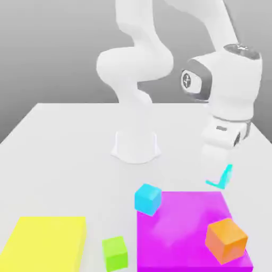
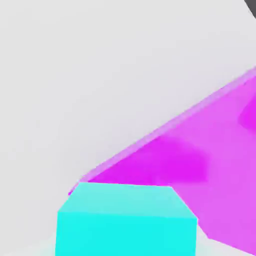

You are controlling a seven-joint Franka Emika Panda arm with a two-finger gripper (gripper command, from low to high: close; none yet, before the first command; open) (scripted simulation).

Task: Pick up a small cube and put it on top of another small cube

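A white robot arm holds the small turquoise cube [image 1: 222, 179] aloft just over the far edge of a flat magenta slab [image 1: 180, 234] on the table [image 1: 69, 138], its gripper [image 1: 219, 172] pinched narrow on the block. In the hand view the cube [image 2: 126, 220] sits right under the camera with the magenta slab [image 2: 200, 165] beyond it, which fits a block clamped between the fingers and clear of any surface. The likely reason for the height is to carry it over the other pieces without knocking them. A slightly larger sky-blue cube [image 1: 147, 198] rests at the slab's far corner on the exterior view's left, and looks the probable base for stacking. An orange cube [image 1: 227, 240] stands on the slab's near part. Off the slab, towards the exterior view's left, lie a lime-green cube [image 1: 115, 252] and a yellow slab [image 1: 45, 244].
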